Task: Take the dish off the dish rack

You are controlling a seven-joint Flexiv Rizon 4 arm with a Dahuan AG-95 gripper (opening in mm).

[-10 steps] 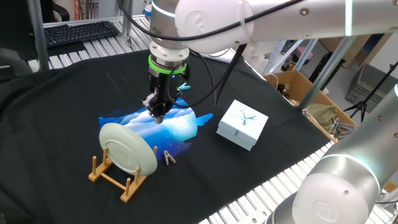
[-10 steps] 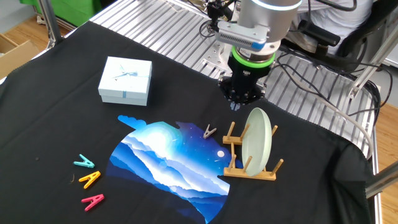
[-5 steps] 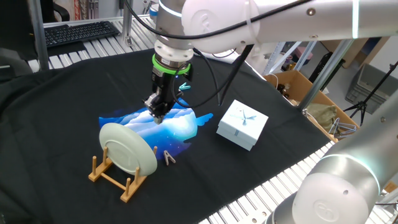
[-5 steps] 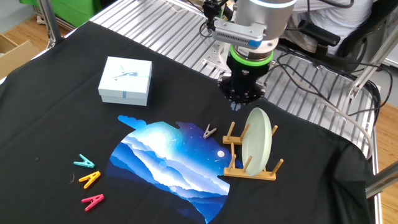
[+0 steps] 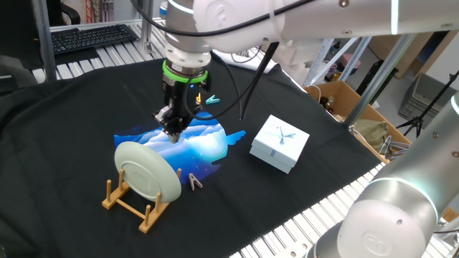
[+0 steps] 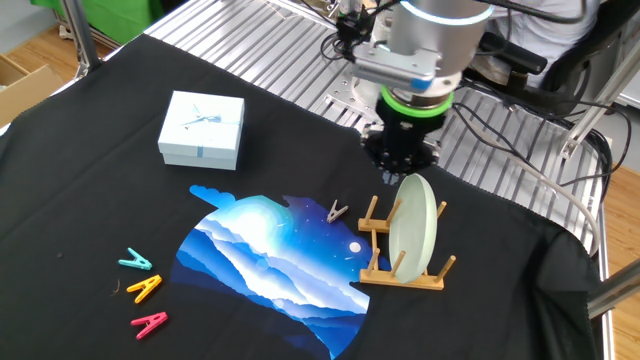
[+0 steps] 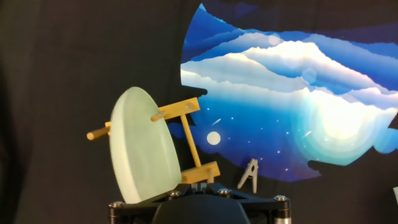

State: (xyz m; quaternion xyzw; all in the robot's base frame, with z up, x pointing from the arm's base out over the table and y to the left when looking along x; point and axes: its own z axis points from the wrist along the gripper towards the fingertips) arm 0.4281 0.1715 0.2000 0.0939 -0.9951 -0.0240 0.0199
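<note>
Dish (image 5: 147,173) stands on edge in the dish rack (image 5: 131,201), upright between the dowel pegs, leaning slightly; rack sits on the black cloth (image 5: 64,136) covering the bench, at the edge of a blue cloud-print mat (image 5: 193,145). In the other fixed view the dish (image 6: 413,228) shows almost edge-on, with the rack (image 6: 400,272) rails under it. Hand view: dish (image 7: 144,154) at lower left, rack (image 7: 186,140) pegs projecting past its rim, mat (image 7: 298,106) filling the upper right.

Pincer (image 5: 171,130) hangs above the mat, just behind the top rim of the dish, not touching it; in the other fixed view the pincer (image 6: 398,178) sits directly above the dish's upper edge. Fingers are dark and close together against the arm body; cannot tell whether open or closed. Fingertips not visible in the hand view, only the housing at the bottom edge.

Small wooden clothespin (image 5: 195,181) lies on the mat just beside the rack. White gift box (image 5: 280,143) sits well apart from the rack. Three coloured clothespins (image 6: 142,290) lie on the cloth beside the mat's far edge
</note>
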